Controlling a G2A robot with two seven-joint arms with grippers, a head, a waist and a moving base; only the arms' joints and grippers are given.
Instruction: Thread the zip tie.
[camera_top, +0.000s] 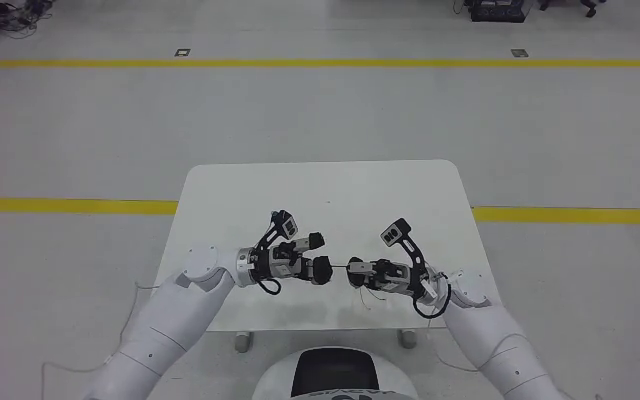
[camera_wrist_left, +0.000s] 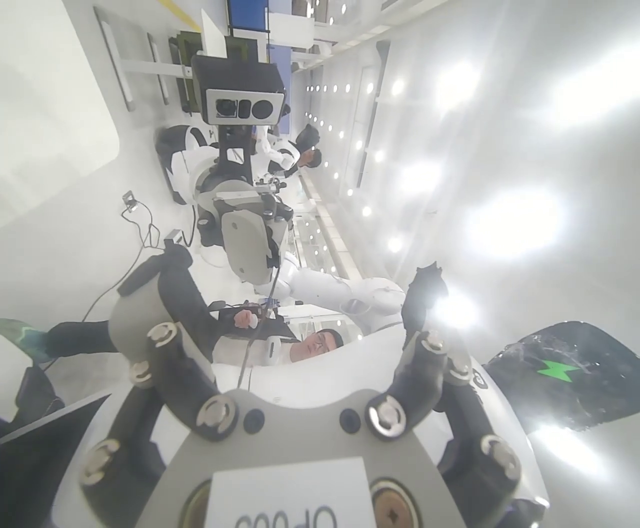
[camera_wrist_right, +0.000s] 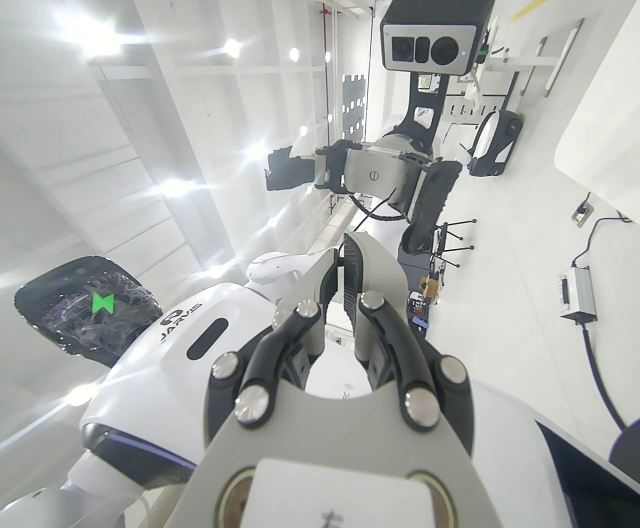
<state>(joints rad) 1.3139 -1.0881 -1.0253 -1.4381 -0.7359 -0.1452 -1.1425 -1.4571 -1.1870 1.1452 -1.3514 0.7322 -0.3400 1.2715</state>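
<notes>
Both arms are held above the front of the white table (camera_top: 330, 190), their grippers facing each other a short gap apart. My right gripper (camera_top: 353, 272) (camera_wrist_right: 344, 250) is shut on a thin black zip tie (camera_top: 342, 267). The tie's free end sticks out toward the left gripper. In the right wrist view the zip tie (camera_wrist_right: 372, 210) runs from the closed fingertips toward the left gripper's palm. My left gripper (camera_top: 322, 255) (camera_wrist_left: 292, 275) is open, its two dark fingers (camera_wrist_left: 160, 280) spread wide with the tie's free end between them. The tie's tip reaches in past their ends.
The table's near edge lies just under the grippers, with bare tabletop beyond them. Yellow floor lines (camera_top: 90, 205) run past both sides of the table.
</notes>
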